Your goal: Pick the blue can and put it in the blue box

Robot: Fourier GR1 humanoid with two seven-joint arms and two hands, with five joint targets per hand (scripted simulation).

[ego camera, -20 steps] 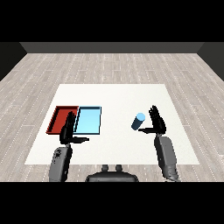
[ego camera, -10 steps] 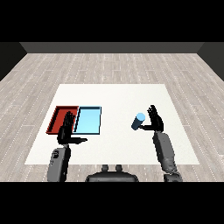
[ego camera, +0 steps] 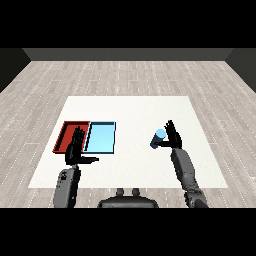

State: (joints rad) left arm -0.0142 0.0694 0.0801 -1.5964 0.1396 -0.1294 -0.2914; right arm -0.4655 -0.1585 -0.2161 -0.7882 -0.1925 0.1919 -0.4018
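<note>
Bare tabletop [ego camera: 135, 112] separates the tilted blue can [ego camera: 157, 138], top toward upper right, from the blue tray [ego camera: 101, 137] at left. The right robot hand [ego camera: 173, 138], fingers straight, touches it; the left robot hand [ego camera: 76, 150] is spread, holding nothing.

The left robot hand [ego camera: 75, 150] and the right robot hand [ego camera: 173, 136] are matte black, each with slender fingers and a thumb. Both sit on rounded grey forearms made of smooth segments, darker at the joints, the left forearm carrying a small dark marking.
</note>
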